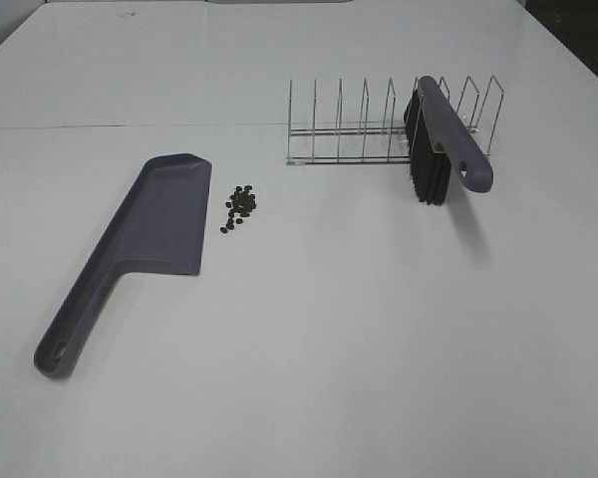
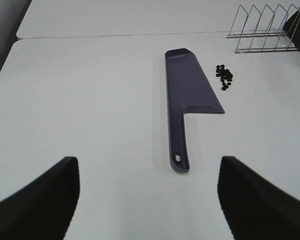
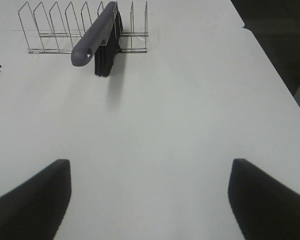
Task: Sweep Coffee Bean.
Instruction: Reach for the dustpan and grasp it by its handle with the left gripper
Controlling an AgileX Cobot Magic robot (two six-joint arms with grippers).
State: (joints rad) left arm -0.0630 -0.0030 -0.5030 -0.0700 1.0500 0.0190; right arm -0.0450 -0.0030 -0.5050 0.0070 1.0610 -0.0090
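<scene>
A cluster of tiny dark coffee beans (image 1: 241, 206) lies on the white table just right of the grey-purple dustpan (image 1: 140, 244). The dustpan lies flat, its handle toward the front left. Both show in the left wrist view, the beans (image 2: 224, 77) beside the pan (image 2: 190, 95). A grey-purple brush (image 1: 441, 139) with black bristles stands in a wire rack (image 1: 379, 129) at the back right; it also shows in the right wrist view (image 3: 101, 35). My left gripper (image 2: 149, 200) is open and empty, short of the dustpan handle. My right gripper (image 3: 149, 200) is open and empty, well short of the brush.
The wire rack (image 3: 65, 30) has several empty slots left of the brush. A seam between two table tops (image 1: 130, 126) runs across the back. The table's right edge (image 3: 270, 60) drops off to a dark floor.
</scene>
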